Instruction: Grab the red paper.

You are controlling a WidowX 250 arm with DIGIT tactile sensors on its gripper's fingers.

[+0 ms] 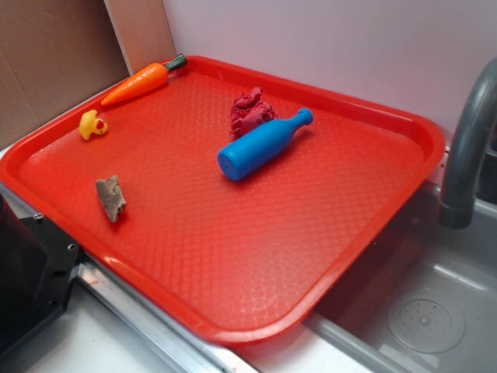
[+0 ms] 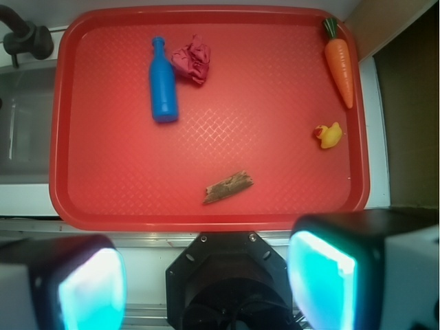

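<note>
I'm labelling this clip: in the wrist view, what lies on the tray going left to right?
blue bottle → red paper → brown scrap → yellow duck → carrot

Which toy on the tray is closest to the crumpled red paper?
The blue bottle, lying on its side right beside the red paper. The carrot and yellow duck sit farther off.

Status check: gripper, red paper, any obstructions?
Gripper open, empty, above tray's near edge. Crumpled crimson paper wad on red plastic tray, far side. Blue plastic bottle lying right beside it.
</note>
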